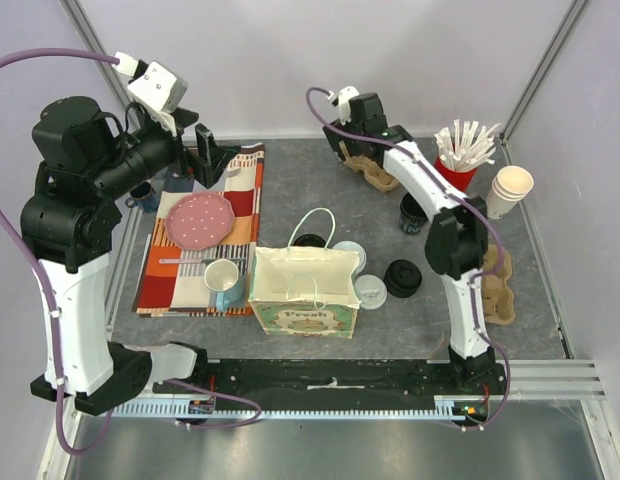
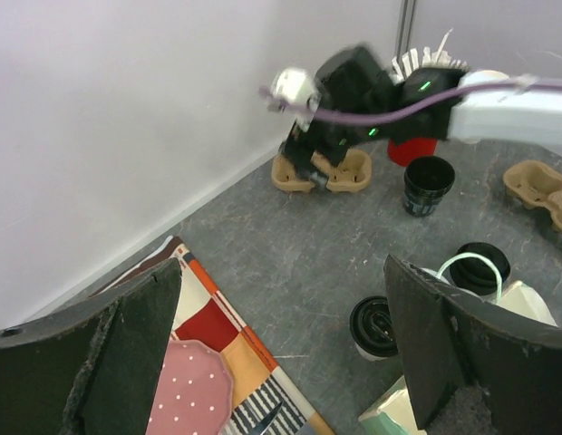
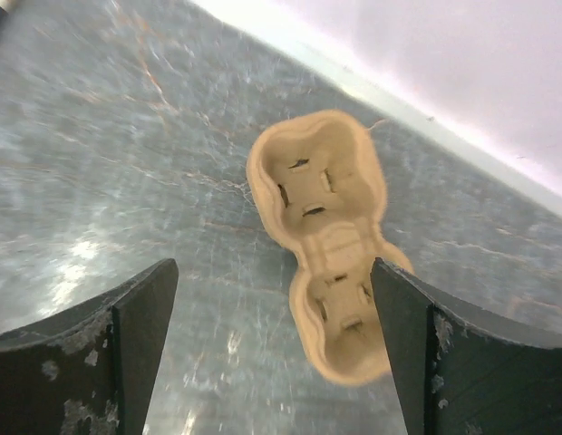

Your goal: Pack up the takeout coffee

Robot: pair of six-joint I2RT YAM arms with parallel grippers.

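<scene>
Most of the view is taken up by the grey table (image 1: 320,190). Its left part is covered by a patchwork cloth (image 1: 245,205), where a pink dotted plate (image 1: 200,220) and a white mug (image 1: 221,275) have been set. An open paper bag (image 1: 303,300) is stood upright just right of the cloth, white handles up. The takeout coffee (image 1: 370,291) is found outside the bag, on the table right by the bag's right side. It's a white-lidded cup at the near-right corner, and a second white-lidded cup (image 1: 348,255) is tucked just behind it against the bag. A black lid (image 1: 402,278) is parked beside them, and a lidless black cup (image 1: 413,213) is seen further back. Along the right side a cardboard carrier (image 1: 495,285), a stack of paper cups (image 1: 510,190) and a red cup of stirrers (image 1: 455,172) are lined up. The right gripper (image 3: 272,267) is held down over another carrier (image 3: 326,227) near the back wall, jaws spread wide with nothing clamped. The carrier isn't touched. The left gripper (image 2: 283,265) is hung over the cloth's far end, also spread wide and holding nothing.
</scene>
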